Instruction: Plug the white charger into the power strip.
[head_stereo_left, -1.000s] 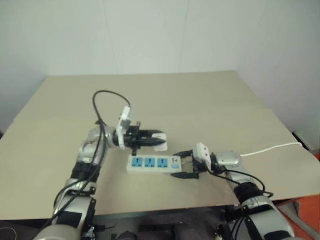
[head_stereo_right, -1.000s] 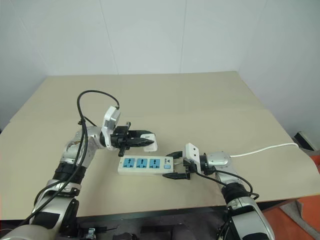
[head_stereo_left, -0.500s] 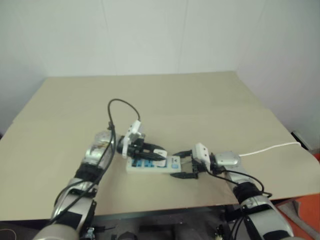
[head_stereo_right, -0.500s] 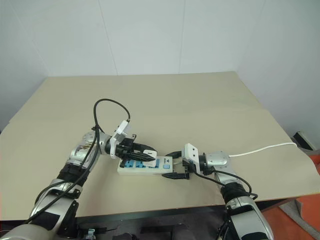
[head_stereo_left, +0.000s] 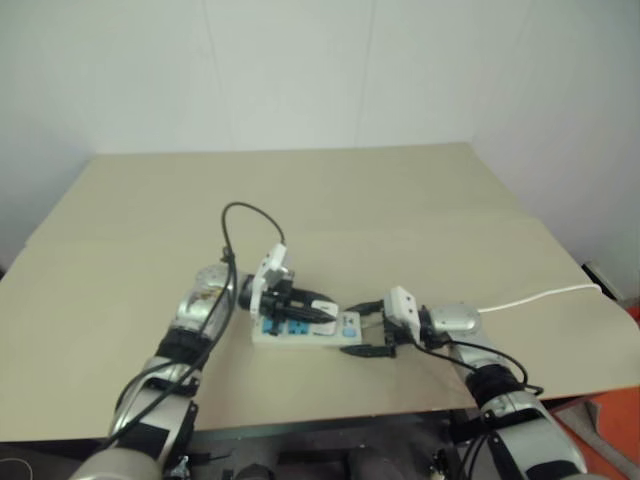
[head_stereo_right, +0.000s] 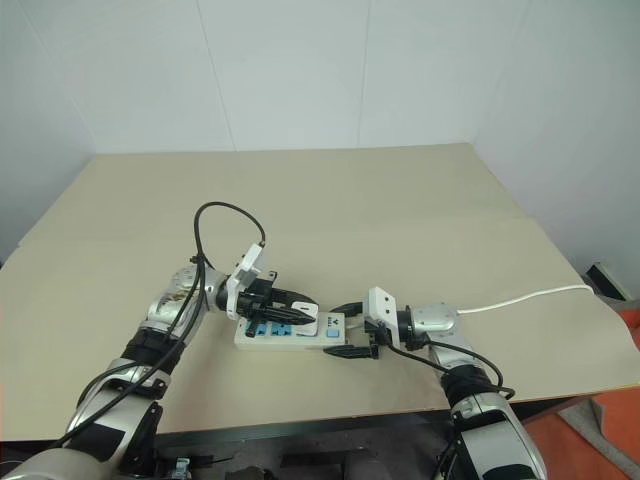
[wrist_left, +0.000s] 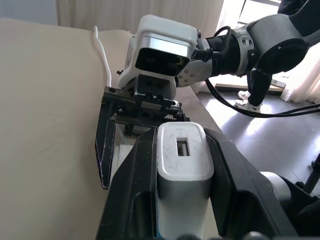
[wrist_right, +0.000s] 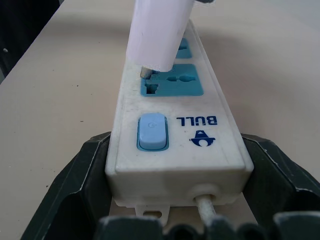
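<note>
Under white charger (wrist_right: 157, 32) — prongs half hidden

Beige table (head_stereo_right: 400, 200) before a white wall (head_stereo_right: 300, 70); curtains (wrist_left: 125, 12)

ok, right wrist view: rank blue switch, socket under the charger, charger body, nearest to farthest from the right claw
1. blue switch, at the strip's cord end between the claw's fingers
2. socket under the charger, just past the switch
3. white charger, tilted above that socket
</note>
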